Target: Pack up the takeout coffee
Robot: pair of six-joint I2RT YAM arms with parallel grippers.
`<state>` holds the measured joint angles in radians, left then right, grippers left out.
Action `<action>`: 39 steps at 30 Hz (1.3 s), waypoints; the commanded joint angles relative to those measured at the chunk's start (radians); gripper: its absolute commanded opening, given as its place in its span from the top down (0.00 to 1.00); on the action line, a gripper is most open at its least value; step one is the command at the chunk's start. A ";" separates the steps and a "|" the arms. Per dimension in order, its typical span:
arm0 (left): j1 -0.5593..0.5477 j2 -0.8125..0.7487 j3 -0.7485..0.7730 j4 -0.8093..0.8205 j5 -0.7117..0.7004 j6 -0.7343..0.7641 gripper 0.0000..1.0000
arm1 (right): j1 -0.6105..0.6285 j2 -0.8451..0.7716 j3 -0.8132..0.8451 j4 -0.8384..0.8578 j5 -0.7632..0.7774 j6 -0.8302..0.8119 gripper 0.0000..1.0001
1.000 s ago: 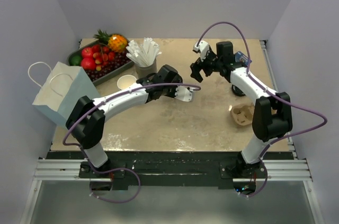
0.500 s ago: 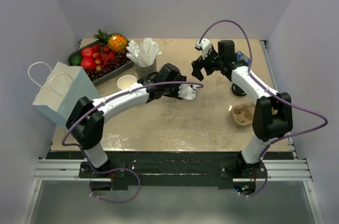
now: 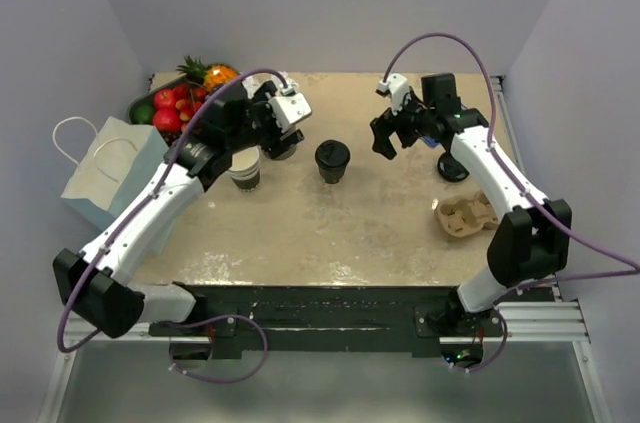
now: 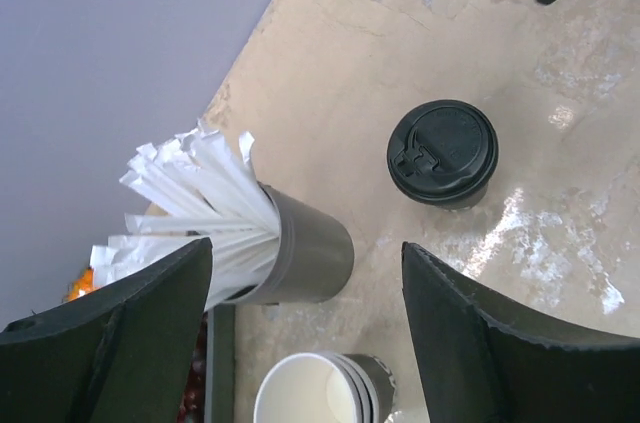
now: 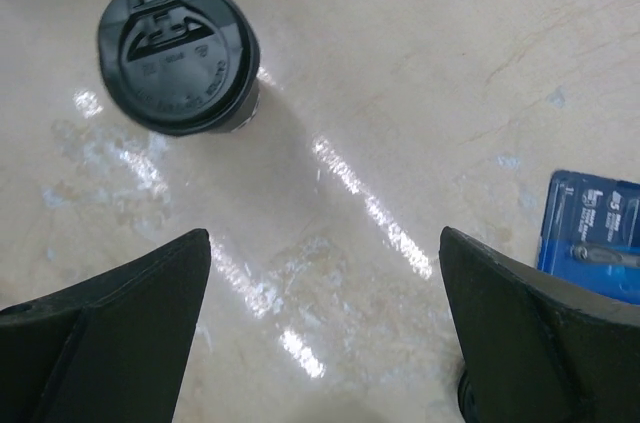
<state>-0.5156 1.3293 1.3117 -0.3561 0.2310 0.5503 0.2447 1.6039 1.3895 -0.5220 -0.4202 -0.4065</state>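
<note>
The top view shows the whole counter (image 3: 380, 233). Only this view shows the white paper bag (image 3: 112, 171) at the left edge and the brown cup carrier (image 3: 465, 215) near the right edge.

The left wrist view shows things up close: the grey cup (image 4: 305, 248) full of white sticks (image 4: 195, 193), and the cream inside of the stack of cups (image 4: 320, 398) just beside it. The right wrist view shows the marks on the black lid (image 5: 175, 48) and a blue card (image 5: 595, 233) lying flat at the right side.

The takeout coffee (image 3: 332, 160) stands upright in the middle of the counter. Bare counter lies all around it. The grey cup is the nearest thing and does not touch it.

The left claw (image 4: 305, 248) is wide open and holds nothing. It hangs over the grey cup. The coffee is off to its right, past the right finger, not between the fingers.

The right claw (image 5: 325, 233) is wide open too, and empty. The coffee sits to its left, past the left finger. From above, the coffee is between the two claws, apart from both.
</note>
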 commanded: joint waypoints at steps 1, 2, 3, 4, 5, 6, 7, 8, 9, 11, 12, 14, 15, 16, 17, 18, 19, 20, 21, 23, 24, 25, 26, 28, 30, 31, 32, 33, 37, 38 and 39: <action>0.054 -0.093 -0.014 -0.047 0.033 -0.081 0.18 | -0.001 -0.111 0.049 -0.205 -0.021 -0.103 0.01; 0.074 -0.111 0.042 -0.067 -0.039 -0.076 0.16 | -0.001 -0.114 0.045 -0.226 -0.037 -0.106 0.01; 0.084 -0.114 0.075 -0.111 -0.077 -0.076 0.14 | -0.002 -0.119 0.039 -0.227 -0.054 -0.095 0.01; 0.094 -0.117 0.105 -0.135 -0.117 -0.061 0.13 | -0.001 -0.121 0.030 -0.222 -0.063 -0.086 0.01; 0.110 -0.120 0.157 -0.156 -0.187 -0.047 0.13 | -0.002 -0.118 0.026 -0.202 -0.074 -0.074 0.01; 0.123 -0.125 0.175 -0.196 -0.220 -0.029 0.13 | -0.001 -0.111 0.028 -0.193 -0.086 -0.054 0.01; 0.133 -0.128 0.185 -0.214 -0.255 0.008 0.13 | 0.001 -0.092 0.045 -0.188 -0.116 -0.048 0.01; 0.162 -0.142 0.193 -0.227 -0.307 0.022 0.13 | 0.004 -0.079 0.057 -0.182 -0.127 -0.045 0.01; 0.179 -0.154 0.187 -0.231 -0.329 0.034 0.13 | 0.007 -0.065 0.074 -0.181 -0.130 -0.043 0.01; 0.221 -0.189 0.157 -0.222 -0.354 0.046 0.13 | 0.011 -0.026 0.130 -0.199 -0.126 -0.049 0.01; 0.229 -0.196 0.153 -0.216 -0.348 0.043 0.13 | 0.010 -0.009 0.153 -0.219 -0.123 -0.089 0.03; 0.233 -0.191 0.162 -0.228 -0.252 0.020 0.13 | 0.005 0.049 0.261 -0.367 -0.100 -0.168 0.08; 0.233 -0.186 0.167 -0.254 -0.181 0.014 0.13 | 0.001 0.066 0.308 -0.433 -0.095 -0.277 0.14; 0.233 -0.182 0.169 -0.270 -0.101 0.005 0.13 | -0.018 0.080 0.385 -0.496 -0.092 -0.337 0.16; 0.233 -0.171 0.164 -0.285 0.056 -0.001 0.13 | -0.025 0.091 0.407 -0.582 -0.069 -0.388 0.21; 0.233 -0.167 0.155 -0.279 0.115 -0.015 0.13 | -0.036 0.093 0.419 -0.611 -0.045 -0.472 0.23; 0.233 -0.162 0.146 -0.264 0.164 -0.062 0.13 | -0.051 0.091 0.414 -0.624 -0.007 -0.491 0.26; 0.233 -0.145 0.130 -0.226 0.226 -0.091 0.13 | -0.059 0.093 0.411 -0.631 0.039 -0.491 0.28; 0.233 -0.137 0.126 -0.206 0.246 -0.120 0.13 | -0.068 0.103 0.414 -0.645 0.128 -0.479 0.30; 0.233 -0.113 0.115 -0.146 0.289 -0.183 0.14 | -0.113 0.111 0.413 -0.670 0.197 -0.398 0.32; 0.233 -0.107 0.110 -0.126 0.295 -0.197 0.14 | -0.137 0.099 0.383 -0.661 0.243 -0.349 0.31; 0.233 -0.102 0.104 -0.103 0.297 -0.225 0.14 | -0.190 0.090 0.361 -0.652 0.260 -0.300 0.30; 0.233 -0.101 0.089 -0.055 0.291 -0.239 0.14 | -0.220 0.079 0.336 -0.653 0.267 -0.220 0.29; 0.233 -0.099 0.071 -0.014 0.284 -0.269 0.14 | -0.308 0.042 0.237 -0.664 0.271 -0.167 0.29; 0.233 -0.102 0.041 0.038 0.304 -0.282 0.14 | -0.356 0.005 0.116 -0.671 0.267 -0.185 0.30; 0.233 -0.104 0.031 0.054 0.315 -0.283 0.14 | -0.393 -0.048 0.076 -0.667 0.262 -0.216 0.30; 0.232 -0.111 0.005 0.086 0.339 -0.285 0.14 | -0.407 -0.070 0.042 -0.658 0.261 -0.301 0.29; 0.232 -0.116 -0.009 0.103 0.346 -0.289 0.14 | -0.416 -0.091 -0.001 -0.662 0.256 -0.354 0.29; 0.232 -0.125 -0.055 0.152 0.373 -0.293 0.14 | -0.433 -0.115 0.014 -0.674 0.265 -0.572 0.28; 0.232 -0.122 -0.064 0.161 0.383 -0.290 0.14 | -0.433 -0.079 0.035 -0.717 0.252 -0.660 0.29; 0.232 -0.122 -0.068 0.167 0.387 -0.288 0.14 | -0.433 -0.064 0.067 -0.727 0.248 -0.699 0.30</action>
<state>-0.2825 1.2358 1.2633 -0.2996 0.5526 0.2863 -0.1963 1.5303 1.3720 -1.1961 -0.1505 -0.8417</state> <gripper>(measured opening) 0.858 0.712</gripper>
